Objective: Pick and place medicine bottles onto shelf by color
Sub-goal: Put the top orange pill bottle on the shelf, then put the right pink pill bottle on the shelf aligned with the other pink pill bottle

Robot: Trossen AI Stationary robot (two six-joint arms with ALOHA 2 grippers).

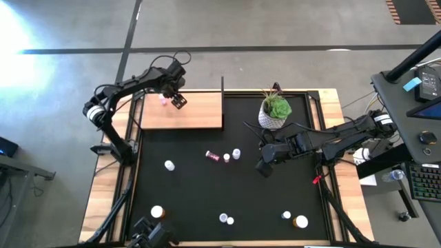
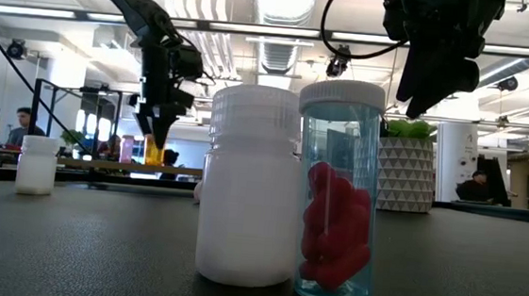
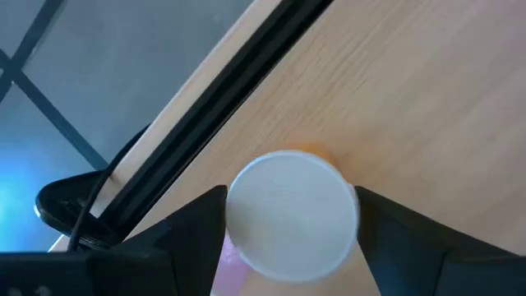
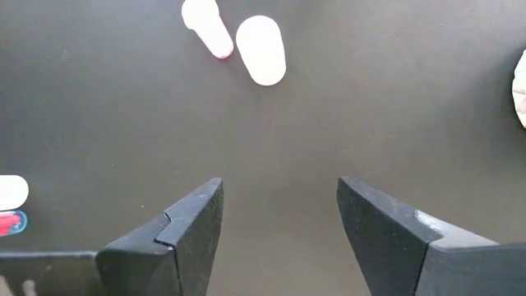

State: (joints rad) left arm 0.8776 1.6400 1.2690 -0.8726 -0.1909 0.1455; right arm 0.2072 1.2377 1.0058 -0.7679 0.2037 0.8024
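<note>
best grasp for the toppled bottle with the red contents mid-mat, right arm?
Grip the small clear bottle with red contents across its round body, coming straight down. It lies on its side on the black mat, so the cap is no use. Its long axis runs left-right, with another bottle at one end, so close the open right gripper across the short way.

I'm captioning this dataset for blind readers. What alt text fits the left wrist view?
The left gripper holds a white-capped bottle between its two dark fingers, directly above the light wooden shelf. A hint of orange shows behind the cap, and a black rail runs diagonally along the shelf's edge.
</note>
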